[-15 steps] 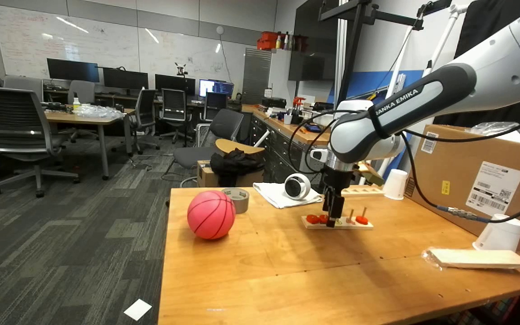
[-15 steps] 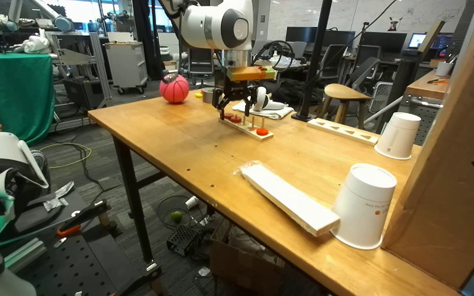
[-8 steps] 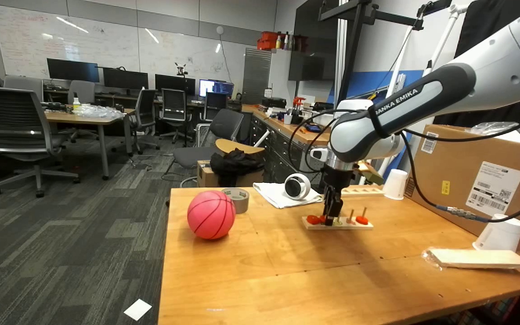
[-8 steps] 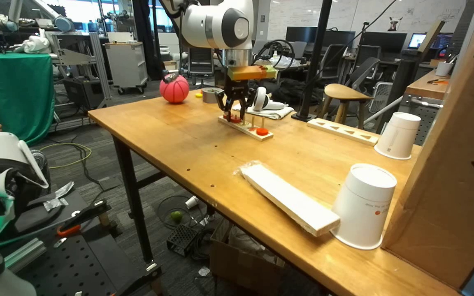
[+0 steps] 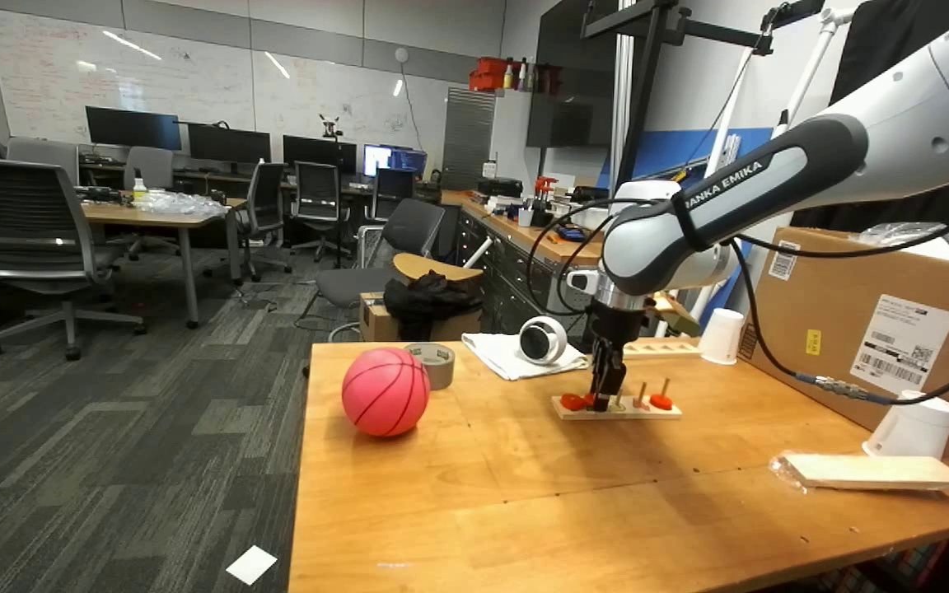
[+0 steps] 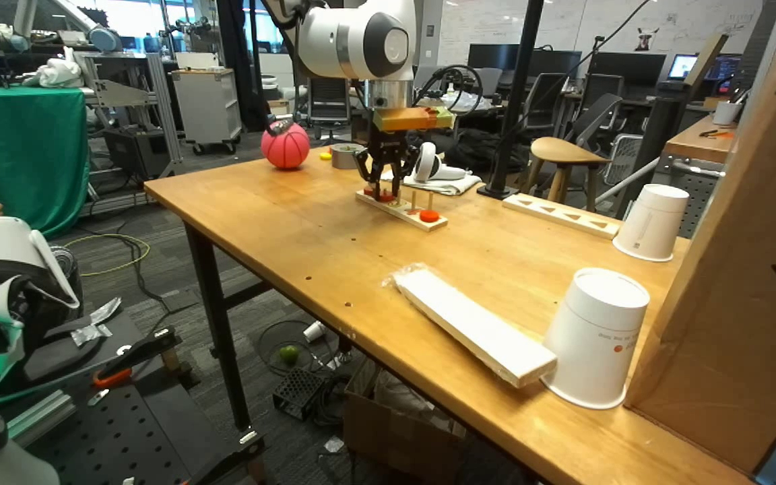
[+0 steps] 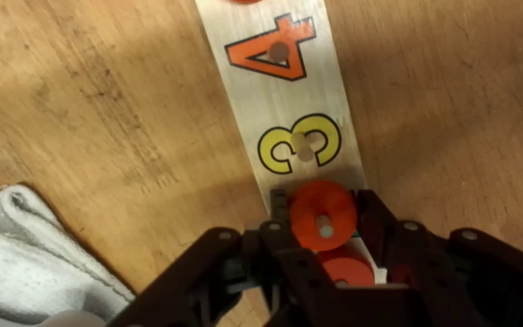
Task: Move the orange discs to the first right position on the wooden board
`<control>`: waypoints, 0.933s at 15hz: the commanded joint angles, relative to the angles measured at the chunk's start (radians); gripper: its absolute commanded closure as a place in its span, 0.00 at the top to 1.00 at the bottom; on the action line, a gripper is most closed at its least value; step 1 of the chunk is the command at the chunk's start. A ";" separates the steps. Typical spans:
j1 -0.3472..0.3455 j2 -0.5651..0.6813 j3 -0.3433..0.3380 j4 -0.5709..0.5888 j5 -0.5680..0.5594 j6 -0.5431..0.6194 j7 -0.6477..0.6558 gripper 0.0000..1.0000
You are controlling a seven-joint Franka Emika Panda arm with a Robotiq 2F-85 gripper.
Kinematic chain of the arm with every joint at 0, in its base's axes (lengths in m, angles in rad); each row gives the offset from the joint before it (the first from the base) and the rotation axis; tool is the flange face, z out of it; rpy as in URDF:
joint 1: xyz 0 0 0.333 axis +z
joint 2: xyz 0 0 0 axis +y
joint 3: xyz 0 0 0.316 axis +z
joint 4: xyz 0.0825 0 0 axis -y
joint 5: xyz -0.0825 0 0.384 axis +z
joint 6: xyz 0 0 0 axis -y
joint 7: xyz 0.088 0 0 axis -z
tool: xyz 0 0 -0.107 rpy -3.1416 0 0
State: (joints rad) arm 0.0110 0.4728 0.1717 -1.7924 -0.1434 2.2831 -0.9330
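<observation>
And there it is, squarely between the fingers [image 7: 372, 227]: the disc [image 7: 308, 217], pinched at opposite sides of its rim, the gap just its own width. It's down at the board [image 7: 288, 97], threaded on a peg [image 7: 325, 229] whose tip pokes up through its middle. Everything turns on that! The way out looks to be straight up along the peg; a sideways tug would likely bind. Watch the lines, too: the pinch runs across the board, while the board's long axis leads off past the next peg [image 7: 303, 149], bare, probably the direction of travel. Which peg counts as first right, the views don't settle.
</observation>
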 commanded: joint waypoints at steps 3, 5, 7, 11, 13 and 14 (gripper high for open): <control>0.009 -0.047 -0.028 0.026 -0.020 -0.050 0.013 0.17; 0.008 -0.065 -0.046 0.030 -0.031 -0.062 0.026 0.17; 0.007 -0.085 -0.074 0.028 -0.053 -0.080 0.052 0.17; -0.001 -0.120 -0.117 0.008 -0.082 -0.108 0.117 0.17; -0.005 -0.128 -0.128 0.005 -0.080 -0.123 0.140 0.17; -0.006 -0.130 -0.132 0.003 -0.081 -0.124 0.153 0.17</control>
State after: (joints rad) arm 0.0049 0.3787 0.0510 -1.7677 -0.1971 2.1805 -0.8350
